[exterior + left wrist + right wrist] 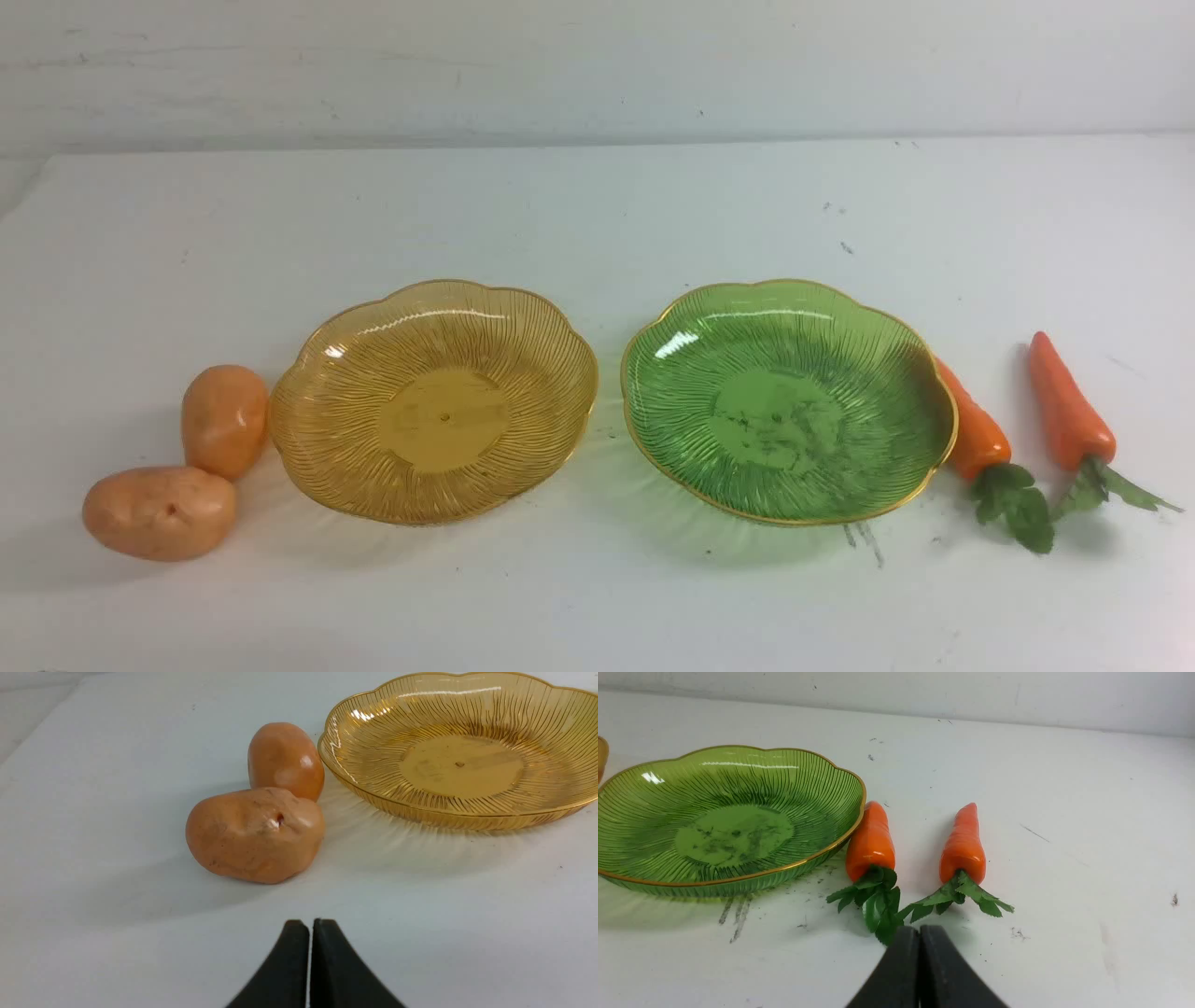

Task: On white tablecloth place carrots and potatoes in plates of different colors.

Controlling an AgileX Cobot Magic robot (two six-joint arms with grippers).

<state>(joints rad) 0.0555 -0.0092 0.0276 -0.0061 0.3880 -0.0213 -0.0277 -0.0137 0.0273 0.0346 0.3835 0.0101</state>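
On the white tablecloth an amber-yellow plate sits left of a green plate; both are empty. Two potatoes lie left of the amber plate, one nearer and one behind it. Two carrots lie right of the green plate, one against its rim, one further right. My left gripper is shut and empty, short of the near potato. My right gripper is shut and empty, just short of the carrots' green tops. Neither gripper shows in the front view.
A pale wall runs behind the table's far edge. Dark scuff marks lie in front of the green plate. The amber plate fills part of the left wrist view and the green plate part of the right.
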